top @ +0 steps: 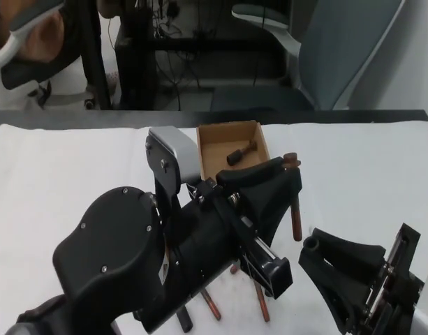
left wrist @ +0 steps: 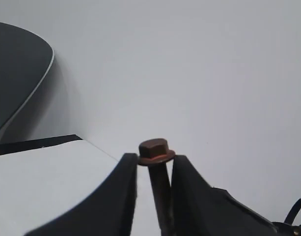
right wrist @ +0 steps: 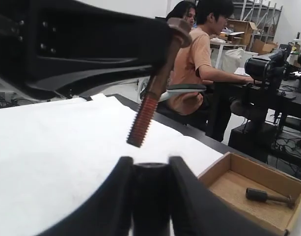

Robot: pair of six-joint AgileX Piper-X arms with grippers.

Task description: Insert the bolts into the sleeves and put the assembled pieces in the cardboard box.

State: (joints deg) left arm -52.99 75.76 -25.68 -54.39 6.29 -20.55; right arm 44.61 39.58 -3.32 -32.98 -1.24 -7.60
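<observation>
Fingers (left wrist: pixel 116 196) of the left gripper (left wrist: pixel 155 158) are set narrow and clamp a copper-coloured bolt (left wrist: pixel 153 150). The hexagonal head sits just above the fingertips, resting on their upper edges, and the shank runs down between the two inner faces. From the high view I read the bolt as held roughly upright, head up and threaded end down, above the bench and to the right of the left arm's body.

On the right gripper (right wrist: pixel 150 164), the fingers (right wrist: pixel 189 196) are closed around a black sleeve (right wrist: pixel 150 196). The sleeve stands between them with its open end facing the bolt. In the right wrist view the threaded tip hangs just above that open end. I see a gap between the two parts, so the bolt is not yet inserted. The high view places this gripper low and to the right of the left one, with the sleeve near the bolt's lower end.

Farther out, the cardboard box (right wrist: pixel 233 183) sits open on the white cloth (top: pixel 60 181), beyond the left arm. One assembled piece (right wrist: pixel 267 196) lies flat on its floor.

A few loose bolts (top: pixel 212 305) and a dark piece lie on the cloth close to the camera, partly under the left arm.
</observation>
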